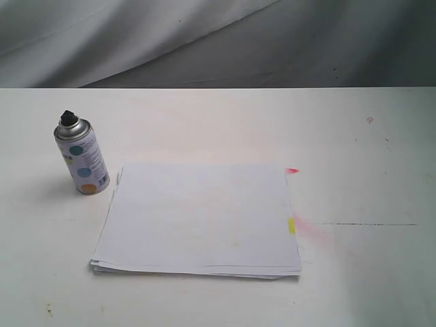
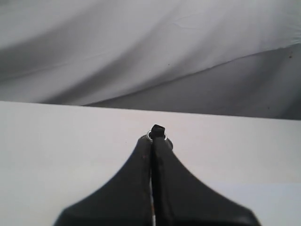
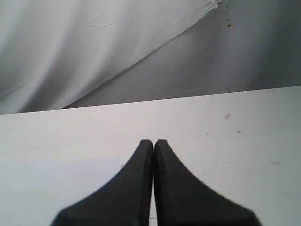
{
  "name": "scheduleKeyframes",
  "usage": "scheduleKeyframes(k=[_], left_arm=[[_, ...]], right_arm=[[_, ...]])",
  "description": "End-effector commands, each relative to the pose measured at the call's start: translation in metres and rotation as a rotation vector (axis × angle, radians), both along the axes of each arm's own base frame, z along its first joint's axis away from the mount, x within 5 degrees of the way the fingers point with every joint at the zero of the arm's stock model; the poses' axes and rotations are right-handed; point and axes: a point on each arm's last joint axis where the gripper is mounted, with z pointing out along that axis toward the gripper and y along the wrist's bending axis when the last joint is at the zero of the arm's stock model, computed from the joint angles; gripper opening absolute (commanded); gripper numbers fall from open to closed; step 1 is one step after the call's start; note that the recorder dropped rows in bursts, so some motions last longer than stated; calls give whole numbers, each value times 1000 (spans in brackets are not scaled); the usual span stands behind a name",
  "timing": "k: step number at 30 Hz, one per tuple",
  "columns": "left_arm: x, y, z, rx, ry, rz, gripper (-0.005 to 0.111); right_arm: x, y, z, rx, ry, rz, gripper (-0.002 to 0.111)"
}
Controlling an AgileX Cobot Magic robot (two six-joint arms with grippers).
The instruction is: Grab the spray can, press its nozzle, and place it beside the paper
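The spray can stands upright on the white table at the left, its label dotted teal, blue and orange. Its black nozzle sits on the silver dome. Just right of it lies the paper, a white stack with a red tab and a yellow tab. Neither arm shows in the exterior view. In the left wrist view my left gripper is shut, and the nozzle peeks just beyond its fingertips, the can's body hidden behind them. My right gripper is shut with nothing in it, over the table.
A pink stain and a thin dark line mark the table right of the paper. A grey draped cloth hangs behind the table's far edge. A corner of the paper shows beside the right fingers.
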Motion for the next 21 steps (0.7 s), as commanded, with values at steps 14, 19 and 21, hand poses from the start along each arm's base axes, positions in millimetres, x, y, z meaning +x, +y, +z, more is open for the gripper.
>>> scheduleKeyframes(k=[14,19,21], left_arm=[[97,-41,-48,0,227,-76,0],[98,-37,-78,31,212,-36,0],[102,-38,-88,52,229,-37,0]], right_arm=[[0,-1,-1,4,1,-11,0],[0,-1,-1,4,1,-11,0],[0,-1,-1,4,1,-11,0]])
